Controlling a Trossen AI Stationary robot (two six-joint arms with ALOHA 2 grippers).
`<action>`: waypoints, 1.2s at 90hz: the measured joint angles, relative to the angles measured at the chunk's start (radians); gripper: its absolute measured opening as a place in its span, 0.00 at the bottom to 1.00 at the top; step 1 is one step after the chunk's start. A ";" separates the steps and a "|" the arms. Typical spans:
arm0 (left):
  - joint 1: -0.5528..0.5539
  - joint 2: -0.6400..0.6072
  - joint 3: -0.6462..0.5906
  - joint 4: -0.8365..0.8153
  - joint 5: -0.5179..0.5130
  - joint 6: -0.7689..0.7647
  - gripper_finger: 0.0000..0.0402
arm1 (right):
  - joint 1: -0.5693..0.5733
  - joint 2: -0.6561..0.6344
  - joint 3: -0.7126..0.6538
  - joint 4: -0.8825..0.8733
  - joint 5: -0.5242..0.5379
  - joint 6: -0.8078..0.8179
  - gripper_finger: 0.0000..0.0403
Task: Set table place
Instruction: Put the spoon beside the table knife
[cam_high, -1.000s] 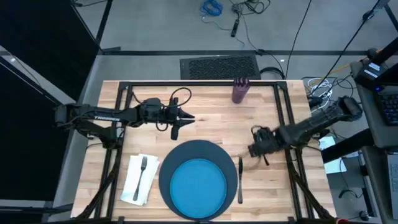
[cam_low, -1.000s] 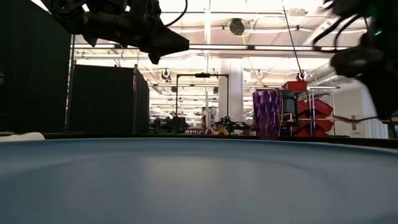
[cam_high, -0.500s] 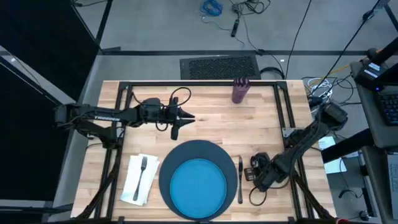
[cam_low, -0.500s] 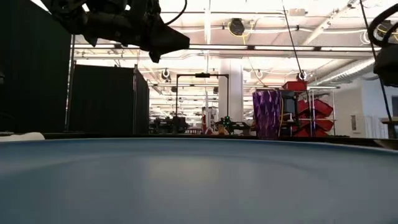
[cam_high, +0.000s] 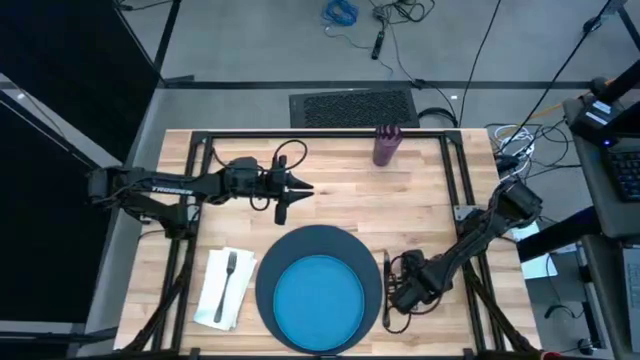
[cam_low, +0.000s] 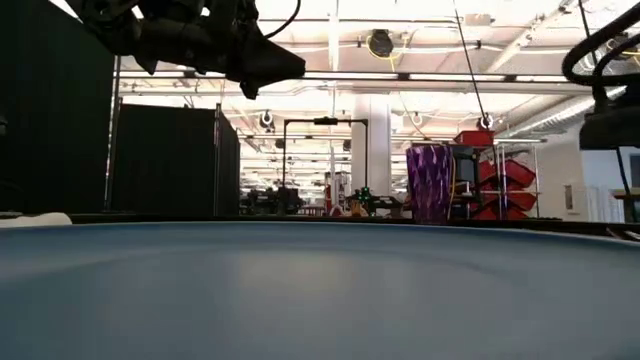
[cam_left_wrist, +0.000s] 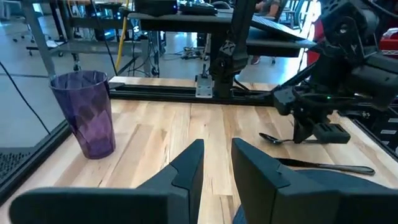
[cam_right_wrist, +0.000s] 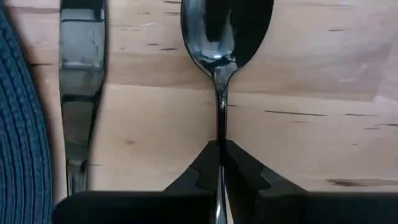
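The right gripper (cam_high: 400, 296) is moved down beside the knife (cam_high: 386, 290), fingers pinching the spoon (cam_right_wrist: 219, 37). Only the spoon is left to be laid on the desk (cam_high: 330, 205).

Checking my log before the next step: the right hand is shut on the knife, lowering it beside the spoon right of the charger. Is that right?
Not quite. The right hand is shut on the spoon, not the knife; the knife already lies beside the charger. The right wrist view shows the spoon's handle pinched between the fingers.
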 joint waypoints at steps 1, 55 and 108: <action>0.000 0.000 0.000 0.000 0.000 0.001 0.17 | 0.000 0.003 0.000 0.002 0.000 0.000 0.00; 0.001 0.000 0.000 0.003 0.000 0.015 0.17 | -0.003 -0.008 0.033 0.043 -0.059 0.005 0.00; 0.001 0.000 0.000 0.001 0.000 0.026 0.17 | -0.003 -0.006 0.027 0.039 -0.058 -0.030 0.11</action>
